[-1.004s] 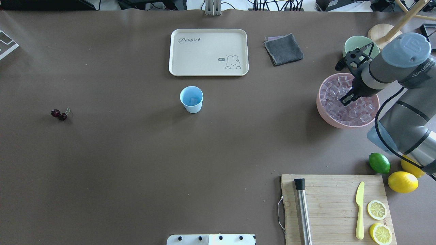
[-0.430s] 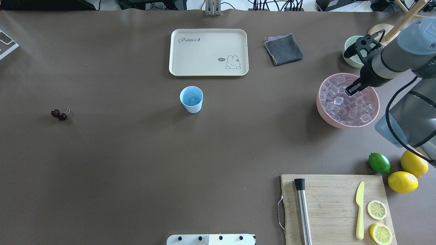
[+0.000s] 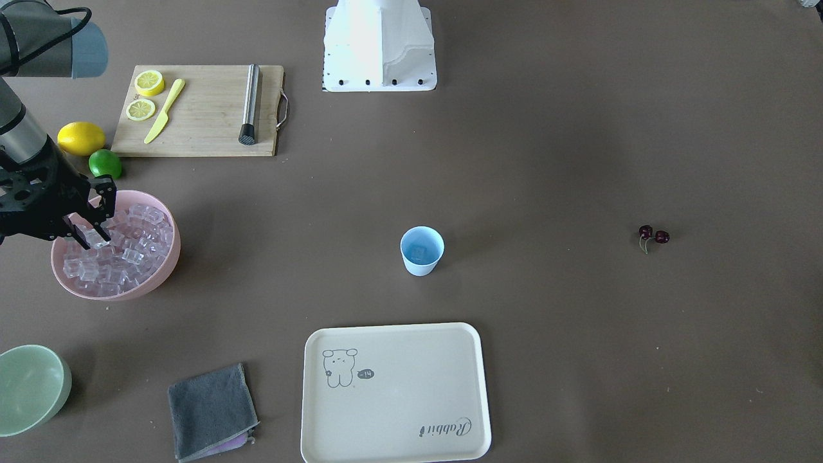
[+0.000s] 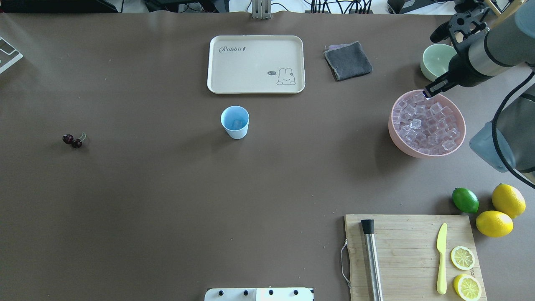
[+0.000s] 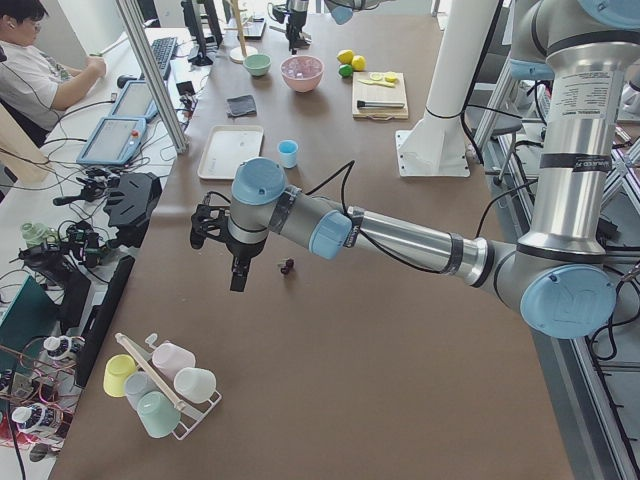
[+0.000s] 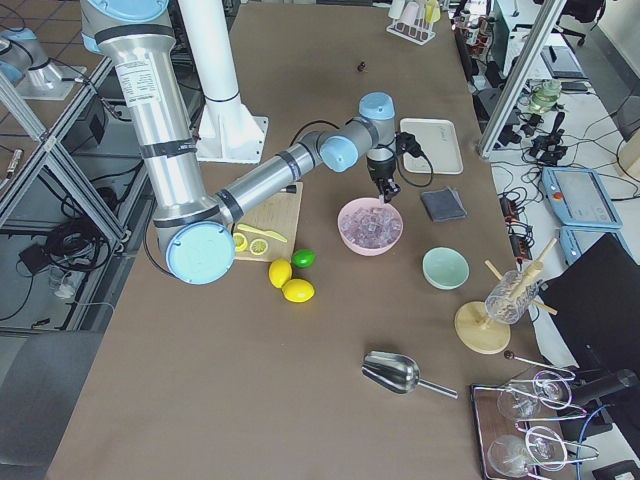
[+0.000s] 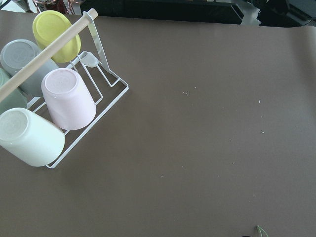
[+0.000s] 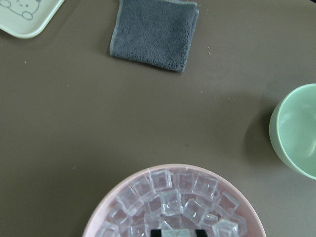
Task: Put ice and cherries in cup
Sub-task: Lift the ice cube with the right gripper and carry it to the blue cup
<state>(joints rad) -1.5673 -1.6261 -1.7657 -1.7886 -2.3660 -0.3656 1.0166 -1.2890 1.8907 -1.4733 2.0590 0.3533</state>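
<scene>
The light blue cup stands mid-table and holds an ice cube; it also shows in the front view. The pink bowl at the right is full of clear ice cubes. My right gripper hangs over the bowl's far rim. In the right wrist view its fingertips sit either side of one ice cube. The cherries lie far left. My left gripper hovers beside the cherries; I cannot tell whether it is open.
A cream tray and a grey cloth lie at the back. A pale green bowl stands behind the pink bowl. A cutting board, a lime and lemons are front right. A cup rack stands left.
My right gripper has moved from the middle of the pink bowl's ice back to its far rim, and it has risen. Cup and cherries have not moved.
</scene>
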